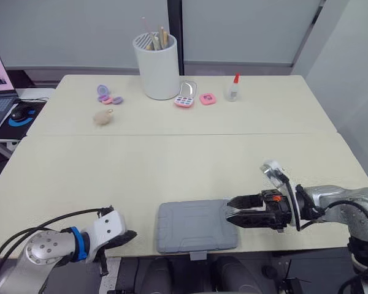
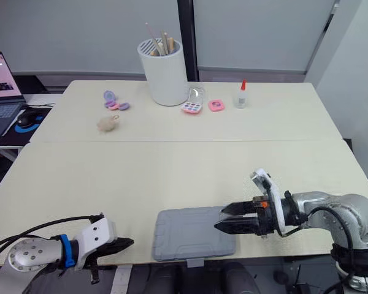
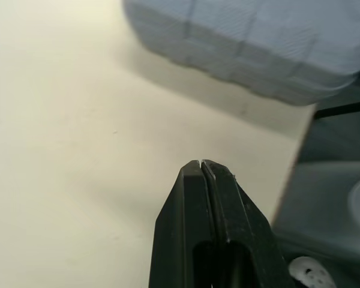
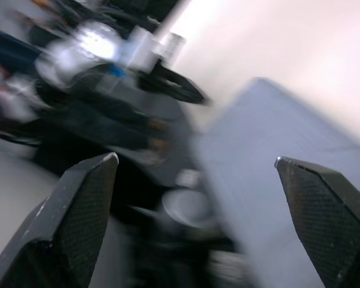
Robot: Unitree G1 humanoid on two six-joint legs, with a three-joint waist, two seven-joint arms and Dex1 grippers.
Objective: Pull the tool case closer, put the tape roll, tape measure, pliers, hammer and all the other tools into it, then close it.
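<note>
Left eye view: tool case (image 1: 193, 228) between closed left tool (image 1: 130, 236) and wide-spread right tool (image 1: 229, 210).

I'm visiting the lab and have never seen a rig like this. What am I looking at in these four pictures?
This is a humanoid robot with two arms, each ending in a black two-fingered gripper. The two wide pictures come from cameras in its head, looking down over a pale table. The other two come from a camera on each wrist, looking along that gripper's fingers. Near the table's front edge lies a grey tool case, lid shut. The right gripper is open at the case's right edge. The left gripper is shut, left of the case. At the far side stand a white container, a glue bottle and small trinkets. Nothing is held.
</note>
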